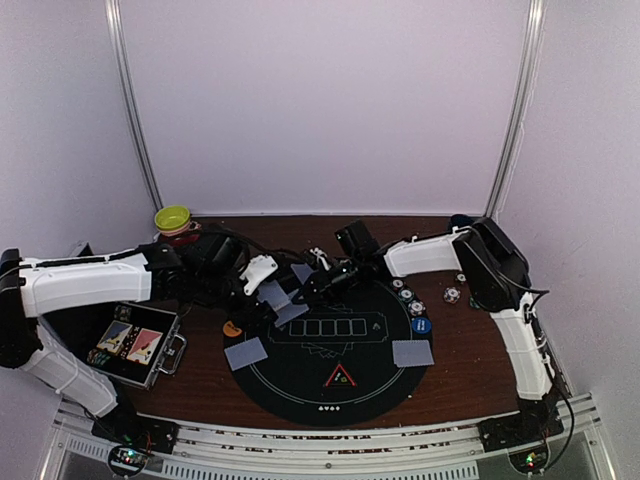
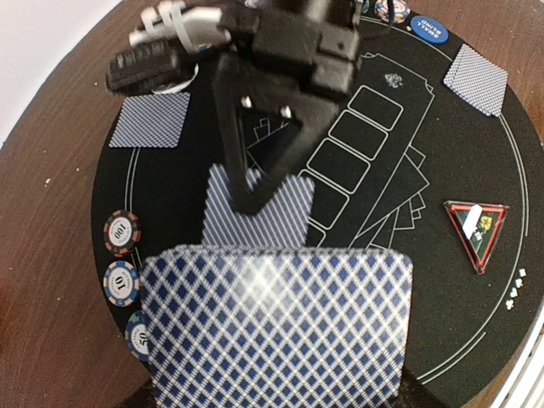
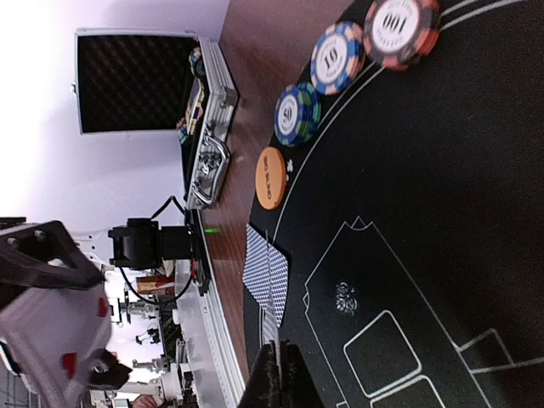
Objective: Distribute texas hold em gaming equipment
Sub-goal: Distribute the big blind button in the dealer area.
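Note:
My left gripper (image 1: 266, 283) is shut on a deck of blue-backed cards (image 2: 276, 327), held above the left of the black round mat (image 1: 380, 385). The deck hides its fingers. My right gripper (image 3: 279, 365) is shut on one card (image 3: 272, 327), seen edge-on. In the left wrist view it (image 2: 255, 197) pinches that card (image 2: 272, 217) just beyond the deck. Dealt cards lie at the mat's left (image 1: 246, 353), right (image 1: 413, 352) and far side (image 1: 303, 272). An orange button (image 1: 232, 328), a blue button (image 1: 420, 325), a red triangle (image 1: 340, 378) and chips (image 2: 121, 231) lie on the mat.
An open aluminium case (image 1: 135, 345) stands left of the mat. A yellow-green bowl (image 1: 173, 218) sits at the back left. More chips (image 1: 452, 295) lie off the mat's right edge. The two arms meet over the mat's far left.

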Robot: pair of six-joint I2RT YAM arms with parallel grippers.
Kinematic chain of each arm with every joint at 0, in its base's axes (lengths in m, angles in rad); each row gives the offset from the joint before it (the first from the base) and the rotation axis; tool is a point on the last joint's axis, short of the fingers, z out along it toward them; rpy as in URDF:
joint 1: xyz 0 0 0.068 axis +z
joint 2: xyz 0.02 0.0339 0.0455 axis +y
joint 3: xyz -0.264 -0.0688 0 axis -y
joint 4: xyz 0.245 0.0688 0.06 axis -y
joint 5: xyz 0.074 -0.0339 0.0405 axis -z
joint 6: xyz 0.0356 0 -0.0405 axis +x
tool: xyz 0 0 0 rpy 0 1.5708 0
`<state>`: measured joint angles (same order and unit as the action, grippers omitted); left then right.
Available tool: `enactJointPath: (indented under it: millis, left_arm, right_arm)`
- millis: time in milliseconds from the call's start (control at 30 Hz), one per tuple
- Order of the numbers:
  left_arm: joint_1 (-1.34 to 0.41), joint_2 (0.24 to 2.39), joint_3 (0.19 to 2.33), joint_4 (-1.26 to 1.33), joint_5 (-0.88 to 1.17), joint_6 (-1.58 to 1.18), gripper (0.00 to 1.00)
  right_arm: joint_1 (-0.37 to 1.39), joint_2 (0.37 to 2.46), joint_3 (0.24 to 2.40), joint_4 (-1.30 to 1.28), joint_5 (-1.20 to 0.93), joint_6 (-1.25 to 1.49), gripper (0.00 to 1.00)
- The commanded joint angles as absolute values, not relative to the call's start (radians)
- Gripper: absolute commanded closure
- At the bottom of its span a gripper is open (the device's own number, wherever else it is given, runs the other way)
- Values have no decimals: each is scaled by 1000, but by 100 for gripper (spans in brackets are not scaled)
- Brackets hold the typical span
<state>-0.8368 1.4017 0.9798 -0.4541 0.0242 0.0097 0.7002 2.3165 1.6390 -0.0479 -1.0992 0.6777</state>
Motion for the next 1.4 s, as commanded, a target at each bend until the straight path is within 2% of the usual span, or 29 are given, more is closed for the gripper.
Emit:
enactJointPath:
  millis: [0, 367, 667, 967, 1367]
  left_arm:
    - [-828, 1354, 1003, -435, -18, 0, 36]
    - [-827, 1336, 1037, -560, -162, -75, 35]
    - [-816, 1295, 1008, -577, -169, -93, 35]
    - [-815, 1283, 996, -577, -169, -97, 35]
    - [-815, 1281, 992, -571, -164, -101, 35]
  right_arm:
    - [763, 2355, 1683, -4, -1115, 702, 100]
    - [848, 2408, 1666, 232, -1131, 888, 100]
    - [902, 2477, 1682, 381, -1122, 1026, 100]
    - [936, 2513, 1734, 342, -1108, 1010, 100]
    - [938, 2532, 1788, 125, -1046, 842, 100]
